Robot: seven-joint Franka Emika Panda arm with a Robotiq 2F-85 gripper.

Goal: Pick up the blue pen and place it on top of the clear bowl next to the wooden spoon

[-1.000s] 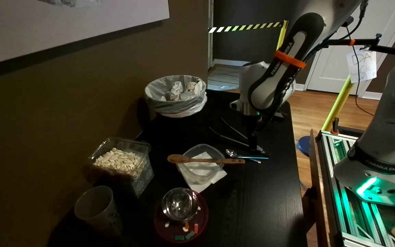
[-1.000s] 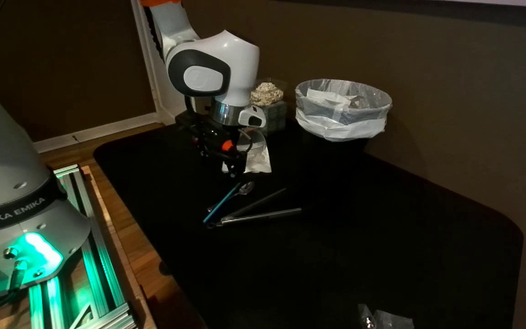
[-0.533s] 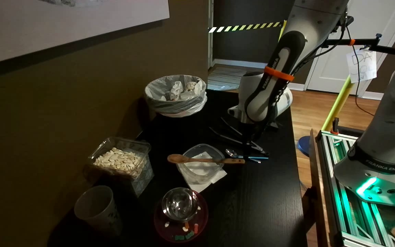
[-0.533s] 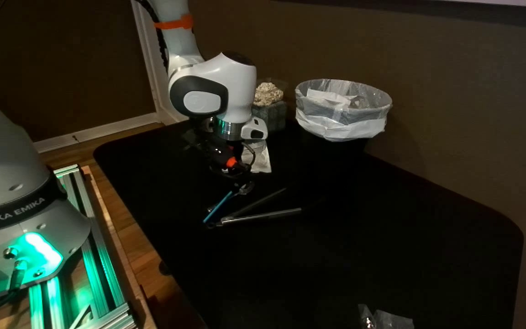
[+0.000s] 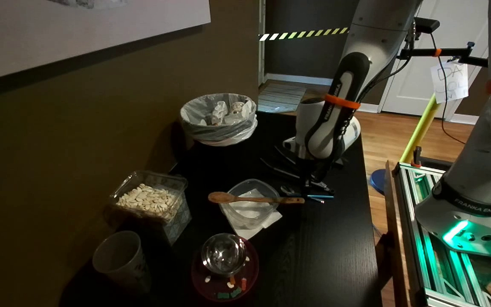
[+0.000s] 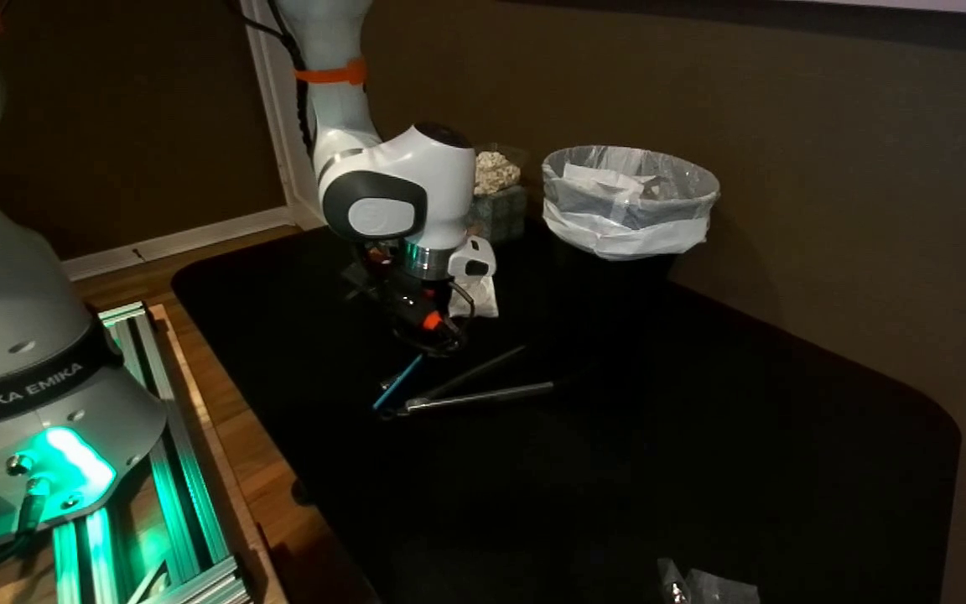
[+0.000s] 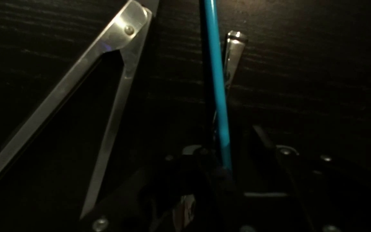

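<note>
The blue pen lies on the dark table, crossing a metal spoon; its lower end in the wrist view runs between my fingers. My gripper is low over the pen and partly open. The pen sits close to the left finger, with a dark gap to the right one. In an exterior view the gripper hides part of the pen. The clear bowl stands nearby, with the wooden spoon lying across its top. My arm mostly hides the bowl in an exterior view showing the pen.
Metal tongs lie spread beside the pen. A lined bin stands at the back. Along the wall are a tub of pale grains and a cup. A metal bowl sits on a red plate.
My arm has come down over the pen and shifted slightly toward the clear bowl's side. The jaws have moved closer together. Pen, bowl and wooden spoon stay in place.
</note>
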